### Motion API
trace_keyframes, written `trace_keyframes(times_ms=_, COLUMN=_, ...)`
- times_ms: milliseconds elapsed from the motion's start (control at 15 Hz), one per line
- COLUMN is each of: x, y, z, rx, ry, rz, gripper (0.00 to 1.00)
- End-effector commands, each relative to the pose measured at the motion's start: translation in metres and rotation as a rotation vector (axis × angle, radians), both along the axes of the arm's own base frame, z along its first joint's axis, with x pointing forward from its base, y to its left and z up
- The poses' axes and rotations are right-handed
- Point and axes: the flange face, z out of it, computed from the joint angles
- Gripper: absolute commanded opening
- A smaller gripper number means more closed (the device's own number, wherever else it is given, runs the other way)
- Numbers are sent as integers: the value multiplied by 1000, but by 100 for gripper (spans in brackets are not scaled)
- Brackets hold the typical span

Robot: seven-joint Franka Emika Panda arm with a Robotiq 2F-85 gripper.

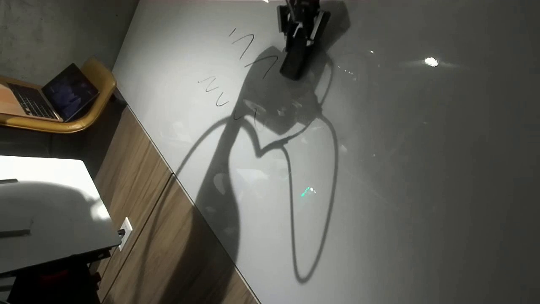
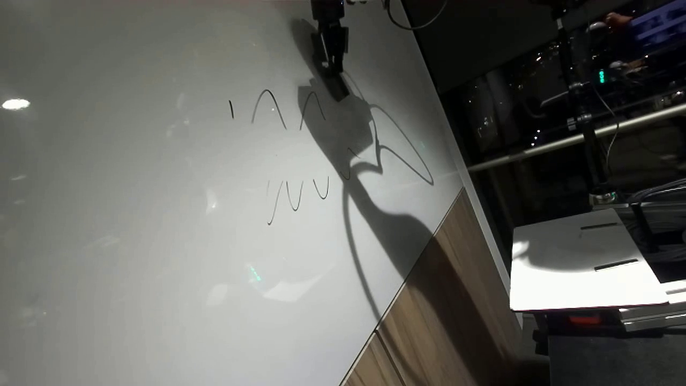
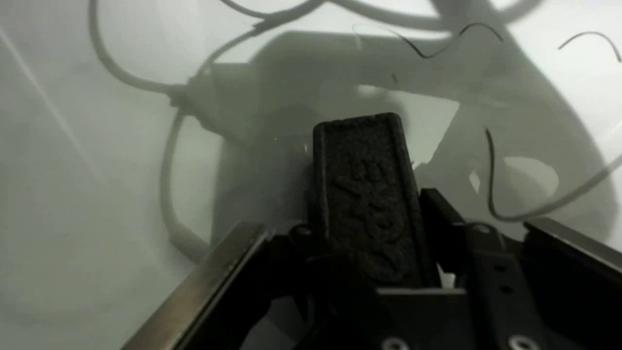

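My gripper [image 3: 371,214] is shut on a dark eraser-like block [image 3: 359,150] with raised lettering on its face. The block lies between the two fingers and sticks out past them toward a glossy white board [image 3: 63,243]. In both exterior views the gripper [image 1: 301,31] [image 2: 331,56] is at the top, with the block [image 1: 294,63] [image 2: 337,87] at its end, near the board. I cannot tell whether the block touches the board. Several thin black marker strokes [image 1: 253,37] [image 2: 295,209] [image 3: 425,57] are on the board beside the block.
Shadows of the arm and its cable fall across the board. Wood panels [image 1: 135,169] [image 2: 455,300] border it. A white-topped stand [image 1: 50,211] [image 2: 584,279] stands beside them. A laptop [image 1: 69,93] rests on a yellow chair [image 1: 99,88]. A wall outlet [image 1: 127,234] is on the wood.
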Motion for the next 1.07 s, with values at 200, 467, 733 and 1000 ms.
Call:
trace_keyframes(times_ms=200, x=-7, y=17, z=18, rx=99, ry=48, rz=62, gripper=28)
trace_keyframes(times_ms=467, x=5, y=47, z=-36, rx=72, ry=136, rz=81, gripper=28)
trace_keyframes(times_ms=733, x=30, y=42, z=-63, rx=11, ry=135, rz=53, gripper=28)
trace_keyframes(times_ms=1000, x=37, y=30, z=-41, rx=-13, ry=90, rz=3, gripper=28)
